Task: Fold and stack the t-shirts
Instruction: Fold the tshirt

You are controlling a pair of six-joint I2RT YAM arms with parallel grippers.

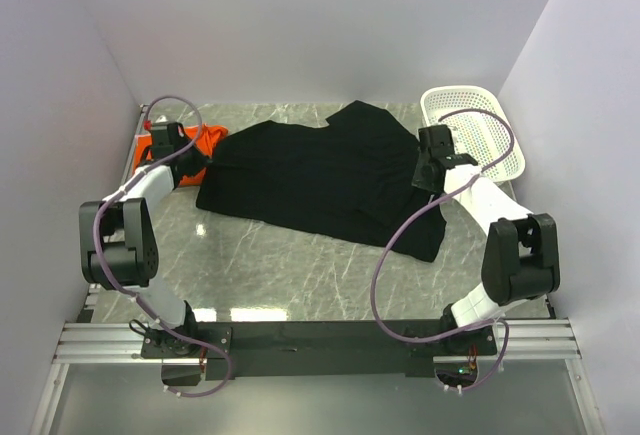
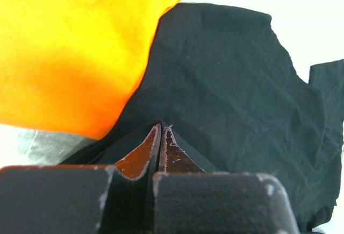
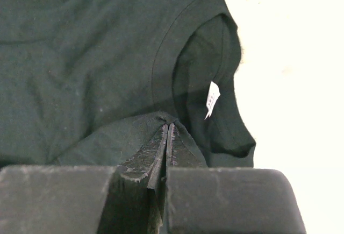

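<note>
Black tee (image 1: 320, 177) btwn orange tee (image 1: 208, 138), basket (image 1: 460, 92)

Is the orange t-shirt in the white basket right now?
No, the orange t-shirt lies on the table at the far left, and the basket stands at the far right.

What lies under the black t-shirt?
The grey marbled table shows around the black t-shirt. The cloth covers whatever is beneath; the orange t-shirt meets its left edge, overlap unclear.
</note>
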